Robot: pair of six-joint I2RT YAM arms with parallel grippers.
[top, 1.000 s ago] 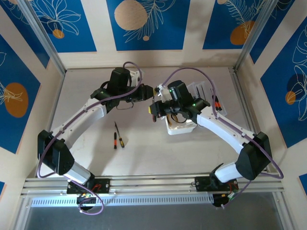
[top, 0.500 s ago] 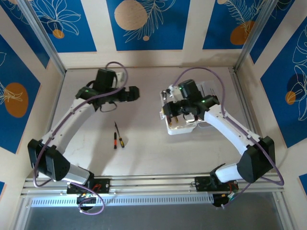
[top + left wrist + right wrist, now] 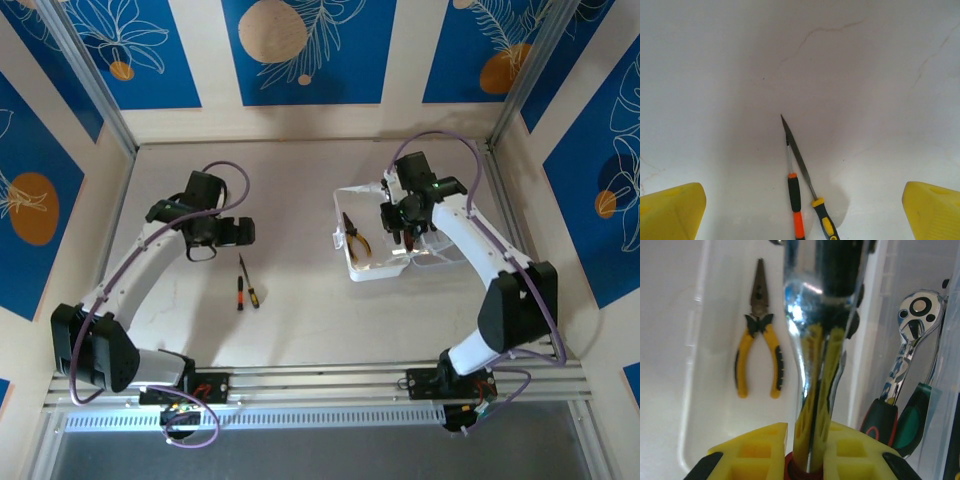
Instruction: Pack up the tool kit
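Observation:
The tool kit's translucent white case (image 3: pixel 378 264) lies open at the right of the table. Yellow-handled pliers (image 3: pixel 354 236) (image 3: pixel 759 355) lie flat in its tray. My right gripper (image 3: pixel 402 214) (image 3: pixel 810 450) hangs over the case, shut on a shiny chrome tool shaft (image 3: pixel 820 340) with a red collar. A metal ratchet (image 3: pixel 912 325) lies in the part to the right. My left gripper (image 3: pixel 228 232) (image 3: pixel 802 212) stands open above an orange-and-black screwdriver (image 3: pixel 795 197) (image 3: pixel 239 292) and a yellow-and-black-handled tool (image 3: pixel 823 221) (image 3: pixel 251 290) on the table.
Black-and-red (image 3: pixel 879 422) and green (image 3: pixel 912 417) handles sit beside the ratchet. The two loose tools cross at their tips, left of centre. Side walls and aluminium posts (image 3: pixel 95 90) close in the table.
The grippers met mid-table a second ago and have parted. The left one swung back left and opened over the loose tools. The right one moved right over the case, where the pliers now show.

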